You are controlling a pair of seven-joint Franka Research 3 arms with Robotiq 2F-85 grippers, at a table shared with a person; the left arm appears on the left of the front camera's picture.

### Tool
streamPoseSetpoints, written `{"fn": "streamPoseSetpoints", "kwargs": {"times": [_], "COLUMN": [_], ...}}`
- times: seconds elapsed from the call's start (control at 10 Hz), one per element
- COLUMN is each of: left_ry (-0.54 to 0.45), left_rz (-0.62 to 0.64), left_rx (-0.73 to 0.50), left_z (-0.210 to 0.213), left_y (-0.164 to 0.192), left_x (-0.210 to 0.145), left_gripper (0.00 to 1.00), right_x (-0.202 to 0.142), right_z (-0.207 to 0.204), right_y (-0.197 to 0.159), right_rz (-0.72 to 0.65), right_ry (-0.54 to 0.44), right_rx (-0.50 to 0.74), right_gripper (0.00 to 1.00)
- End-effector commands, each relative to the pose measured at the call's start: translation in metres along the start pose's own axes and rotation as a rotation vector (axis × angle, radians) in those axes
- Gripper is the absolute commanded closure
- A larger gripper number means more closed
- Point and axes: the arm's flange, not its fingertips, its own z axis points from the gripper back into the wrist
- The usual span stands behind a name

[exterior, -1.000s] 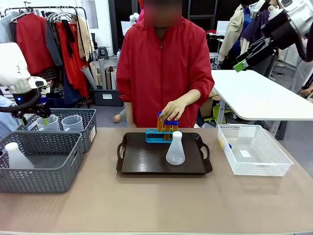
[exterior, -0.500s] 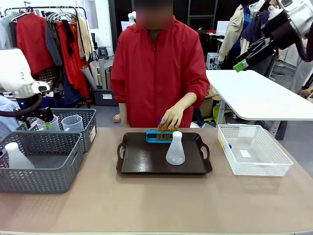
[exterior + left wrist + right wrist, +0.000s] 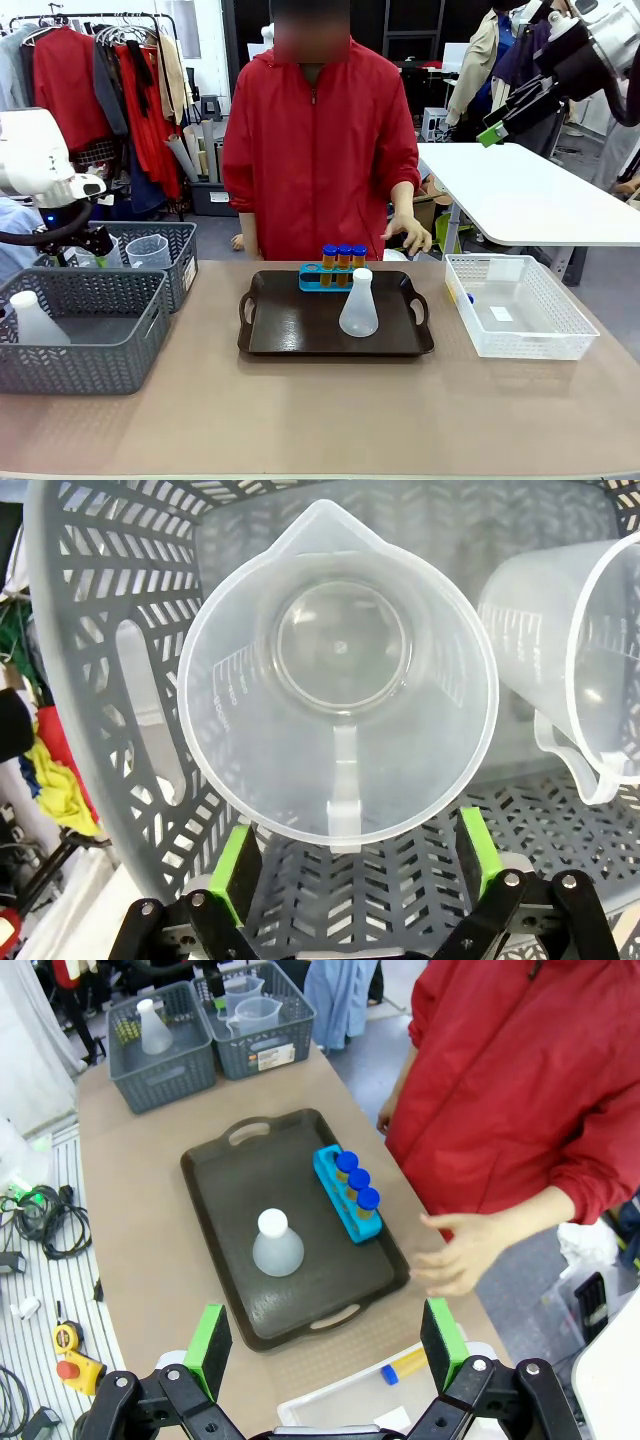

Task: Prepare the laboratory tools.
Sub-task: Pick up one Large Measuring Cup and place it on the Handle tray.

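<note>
My left gripper (image 3: 357, 865) hangs open just above a clear handled measuring beaker (image 3: 340, 670) in the rear grey basket (image 3: 110, 630), its green fingers (image 3: 240, 865) straddling the beaker's near rim. From the front, the left gripper (image 3: 90, 250) is low over that basket. The blue rack (image 3: 335, 277) holds three blue-capped orange tubes (image 3: 344, 258) on the dark tray (image 3: 300, 330), beside a white conical flask (image 3: 358, 305). My right gripper (image 3: 327, 1345) is open and empty, high up to the right of the tray (image 3: 230, 1190).
A second beaker (image 3: 580, 660) stands beside the first. The front grey basket (image 3: 90, 350) holds another flask (image 3: 35, 320). A white basket (image 3: 515, 305) at the right holds one tube (image 3: 465, 297). The person's hand (image 3: 410, 235) hovers right of the rack.
The person set a tube down into the rack, then drew the hand away to the right. My left arm shifted slightly over the rear basket. The right arm stayed still.
</note>
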Motion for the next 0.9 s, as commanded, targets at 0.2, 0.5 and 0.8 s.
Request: {"fn": "streamPoseSetpoints", "kwargs": {"times": [0.2,0.5,0.8], "left_ry": [-0.011,-0.019,-0.021], "left_rz": [-0.011,-0.001,0.000], "left_rx": [0.037,0.041,0.042], "left_z": [-0.0013,0.0023,0.0039], "left_y": [0.0038,0.0063,0.0066], "left_x": [0.0039,0.0045,0.0034], "left_gripper": [0.44,1.00,1.00], "right_x": [0.0013,0.0013,0.0013], "right_z": [0.0008,0.0008,0.0008], "right_y": [0.0009,0.0009,0.0009], "right_rz": [0.006,0.006,0.006], "right_ry": [-0.005,-0.005,-0.005], "right_rx": [0.005,0.005,0.005], "right_gripper": [0.00,0.00,0.00]}}
